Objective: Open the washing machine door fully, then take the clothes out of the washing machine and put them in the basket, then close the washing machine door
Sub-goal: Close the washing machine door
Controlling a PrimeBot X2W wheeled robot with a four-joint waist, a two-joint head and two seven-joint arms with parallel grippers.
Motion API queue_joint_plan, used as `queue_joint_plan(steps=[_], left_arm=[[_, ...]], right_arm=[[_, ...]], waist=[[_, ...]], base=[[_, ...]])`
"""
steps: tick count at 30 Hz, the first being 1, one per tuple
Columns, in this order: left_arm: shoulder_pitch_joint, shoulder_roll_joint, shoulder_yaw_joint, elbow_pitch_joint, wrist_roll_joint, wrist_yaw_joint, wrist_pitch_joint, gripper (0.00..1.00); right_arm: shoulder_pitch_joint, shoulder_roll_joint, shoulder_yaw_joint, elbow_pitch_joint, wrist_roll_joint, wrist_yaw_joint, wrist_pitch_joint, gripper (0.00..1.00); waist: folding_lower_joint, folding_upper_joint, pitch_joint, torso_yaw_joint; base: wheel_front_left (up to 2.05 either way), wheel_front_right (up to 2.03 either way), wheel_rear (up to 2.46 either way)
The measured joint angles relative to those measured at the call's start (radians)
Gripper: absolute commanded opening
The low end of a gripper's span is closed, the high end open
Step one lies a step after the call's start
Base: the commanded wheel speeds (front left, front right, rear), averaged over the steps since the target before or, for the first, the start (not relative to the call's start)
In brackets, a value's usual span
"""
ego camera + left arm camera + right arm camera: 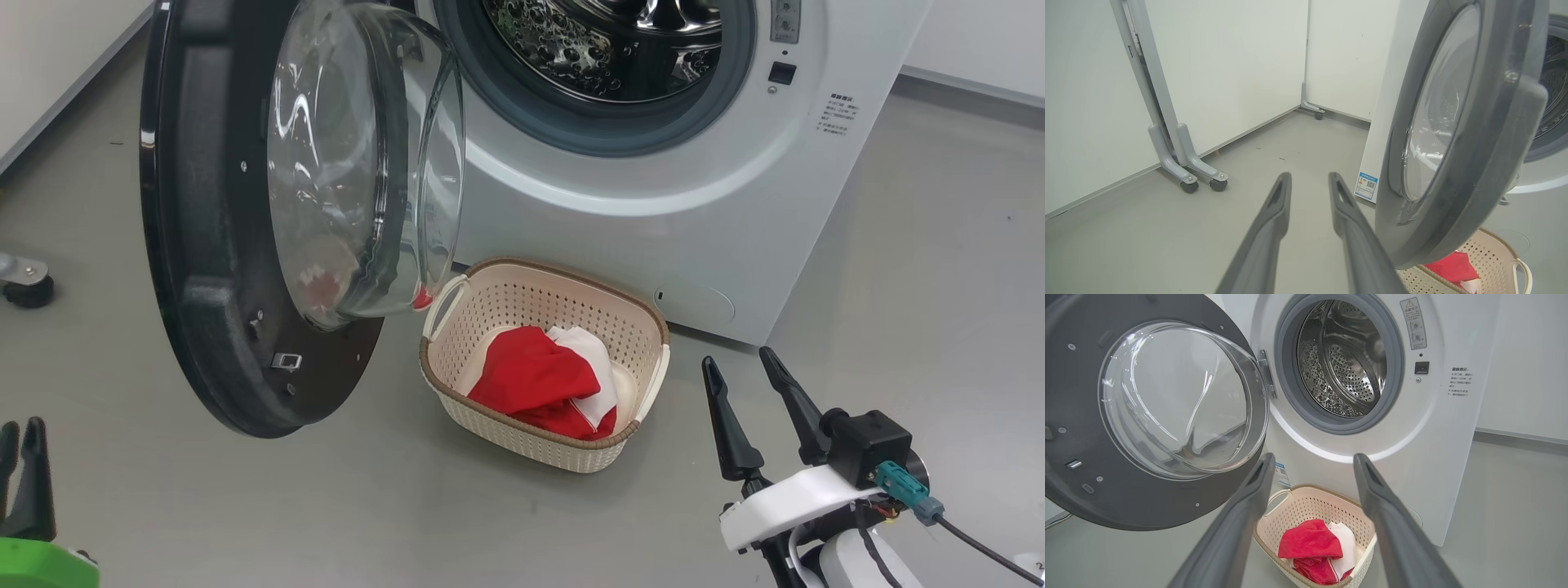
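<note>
The washing machine [653, 204] stands with its door [204, 245] swung wide to the left, the glass bowl facing me. Its steel drum [1347, 359] shows no fabric. In front of the machine on the floor sits the basket [531, 306], with the red and white clothes [531, 376] lying in it. My left gripper [20, 429] hangs low at the far left, outside the door [1474, 163], fingers apart and empty. To the right of the basket [1310, 506], my right gripper [737, 357] is open and empty, pointing at the machine [1437, 437] above the clothes [1310, 543].
White partition panels on grey castor feet [1184, 163] stand left of the machine, and one castor [28, 286] sits at the far left. Grey floor [898, 286] spreads to the right of the machine and in front of the basket.
</note>
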Motion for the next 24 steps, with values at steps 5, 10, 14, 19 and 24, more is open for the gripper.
queue_joint_plan(steps=[5, 10, 14, 19, 24], left_arm=[[-0.002, 0.029, -0.011, -0.005, -0.024, 0.0, 0.0, 0.0], [-0.027, 0.054, -0.01, -0.016, -0.047, 0.0, 0.001, 0.0], [-0.074, 0.042, -0.001, -0.012, -0.127, 0.0, 0.037, 0.0], [-0.136, -0.037, 0.028, 0.011, -0.337, 0.0, 0.132, 0.0], [-0.188, -0.102, 0.09, 0.037, -0.534, 0.0, 0.233, 0.0]], right_arm=[[0.0, 0.0, 0.003, -0.001, -0.002, 0.0, 0.0, 1.0], [-0.003, 0.001, 0.005, -0.001, -0.002, 0.0, 0.0, 1.0], [-0.005, 0.001, 0.002, -0.001, -0.002, 0.0, 0.0, 1.0], [-0.006, 0.001, 0.0, -0.001, -0.002, 0.0, 0.0, 1.0], [-0.007, 0.001, -0.003, -0.001, -0.002, 0.0, 0.0, 1.0]], waist=[[0.0, 0.0, 0.009, -0.001], [0.0, 0.0, 0.025, -0.006], [0.0, 0.0, 0.035, -0.01], [0.0, 0.0, 0.039, -0.013], [0.0, 0.0, 0.04, -0.019]], base=[[0.0, 0.0, 0.0], [0.0, 0.0, 0.0], [0.0, 0.0, 0.0], [0.0, 0.0, 0.0], [0.0, 0.0, 0.0]])
